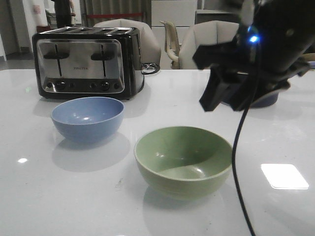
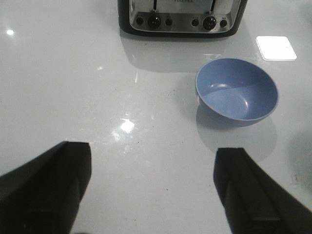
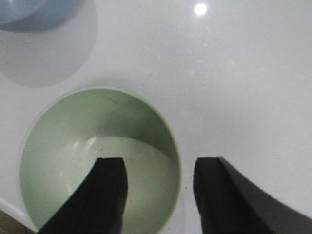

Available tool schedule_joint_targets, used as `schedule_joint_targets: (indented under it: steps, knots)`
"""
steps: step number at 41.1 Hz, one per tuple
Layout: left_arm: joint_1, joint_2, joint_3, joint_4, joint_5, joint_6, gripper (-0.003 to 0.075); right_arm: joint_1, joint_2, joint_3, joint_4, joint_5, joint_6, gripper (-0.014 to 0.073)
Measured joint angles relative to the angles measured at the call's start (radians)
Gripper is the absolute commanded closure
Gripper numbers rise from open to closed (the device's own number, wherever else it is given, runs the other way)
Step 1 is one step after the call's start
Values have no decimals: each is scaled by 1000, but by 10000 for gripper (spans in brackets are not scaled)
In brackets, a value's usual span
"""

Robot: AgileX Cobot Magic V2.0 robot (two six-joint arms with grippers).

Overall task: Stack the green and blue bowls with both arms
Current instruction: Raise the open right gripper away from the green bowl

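The green bowl (image 1: 183, 160) stands upright and empty on the white table, front centre. The blue bowl (image 1: 87, 118) stands upright to its left and further back, apart from it. My right gripper (image 1: 226, 101) hangs above the table behind the green bowl's right side. In the right wrist view it (image 3: 158, 165) is open and empty, one finger over the inside of the green bowl (image 3: 73, 161), the other outside its rim. My left gripper (image 2: 153, 161) is open and empty above bare table, with the blue bowl (image 2: 237, 95) ahead of it. The left arm is out of the front view.
A black and chrome toaster (image 1: 88, 61) stands at the back left behind the blue bowl. A dark object (image 1: 268, 101) is partly hidden behind the right arm. A black cable (image 1: 238, 162) hangs down beside the green bowl. Chairs stand beyond the table's far edge.
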Motion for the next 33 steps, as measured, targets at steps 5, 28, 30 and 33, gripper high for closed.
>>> schedule_joint_targets:
  steps: [5,28,30,33]
  knots:
    - [0,0,0,0,0,0,158,0,-137,0,-51,71,-2,153]
    - [-107,33,0,2,0,36,158,0,-723,269,-140,219,-4,153]
    - [-132,54,0,2,0,40,158,0,-760,279,-140,227,-4,153]
    - [-169,98,-9,2,0,43,158,0,-797,285,-140,237,-4,153]
